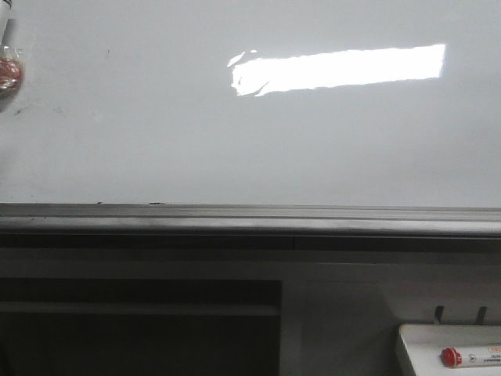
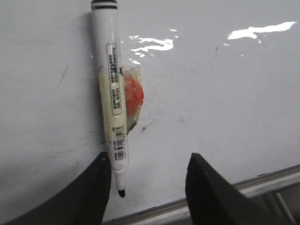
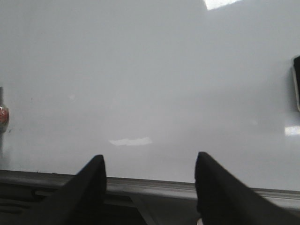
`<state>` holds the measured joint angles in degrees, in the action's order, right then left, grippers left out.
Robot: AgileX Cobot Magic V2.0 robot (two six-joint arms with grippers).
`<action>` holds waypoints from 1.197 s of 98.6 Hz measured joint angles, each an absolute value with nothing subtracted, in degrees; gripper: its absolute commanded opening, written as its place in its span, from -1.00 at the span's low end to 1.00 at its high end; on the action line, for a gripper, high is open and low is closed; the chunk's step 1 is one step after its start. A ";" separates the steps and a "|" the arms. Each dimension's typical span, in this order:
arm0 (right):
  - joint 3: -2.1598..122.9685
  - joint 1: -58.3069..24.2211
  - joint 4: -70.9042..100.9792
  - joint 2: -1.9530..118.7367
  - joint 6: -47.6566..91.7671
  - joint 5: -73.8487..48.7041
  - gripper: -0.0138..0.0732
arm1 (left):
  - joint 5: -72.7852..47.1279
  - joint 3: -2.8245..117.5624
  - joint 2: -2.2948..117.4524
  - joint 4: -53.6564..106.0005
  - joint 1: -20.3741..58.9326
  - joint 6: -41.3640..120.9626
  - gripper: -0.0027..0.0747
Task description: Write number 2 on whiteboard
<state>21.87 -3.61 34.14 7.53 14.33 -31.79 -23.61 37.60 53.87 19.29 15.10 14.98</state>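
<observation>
The left pincer (image 2: 150, 187) is spread, empty. The black marker (image 2: 112, 98) is stuck on the unmarked whiteboard (image 1: 250, 141), just at eleven o'clock, axis running twelve-to-six. The right pincer (image 3: 150, 187), likewise spread, lies farther off.

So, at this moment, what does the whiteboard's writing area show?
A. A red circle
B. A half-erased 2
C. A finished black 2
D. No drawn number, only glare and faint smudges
D: in the front view the whiteboard carries only a bright light reflection and faint marks; no number stroke is visible.
</observation>
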 measured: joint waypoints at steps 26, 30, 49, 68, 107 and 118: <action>22.89 -3.61 36.28 7.53 14.33 -32.81 0.19 | -14.52 37.68 65.06 19.52 15.19 15.09 -0.54; 23.22 -3.61 36.26 7.53 14.33 -33.08 0.19 | -14.41 37.68 66.02 19.64 15.19 15.09 -0.68; 25.09 -3.61 36.38 7.53 14.33 -34.17 0.19 | -14.52 38.34 67.31 19.74 15.46 15.09 -0.98; 29.91 -3.61 41.88 7.82 27.04 -39.64 0.19 | -18.95 41.25 61.72 19.62 21.82 24.26 -0.98; 41.67 -14.86 52.25 21.50 56.85 -50.24 0.19 | -28.90 46.76 49.41 15.45 52.76 62.22 -0.98; 43.55 -21.84 45.82 26.69 56.97 -50.88 0.19 | -28.98 46.76 50.82 15.06 54.96 62.86 -0.98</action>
<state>43.55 -21.84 45.82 26.69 56.97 -50.88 -28.98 46.76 50.82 15.06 54.96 62.86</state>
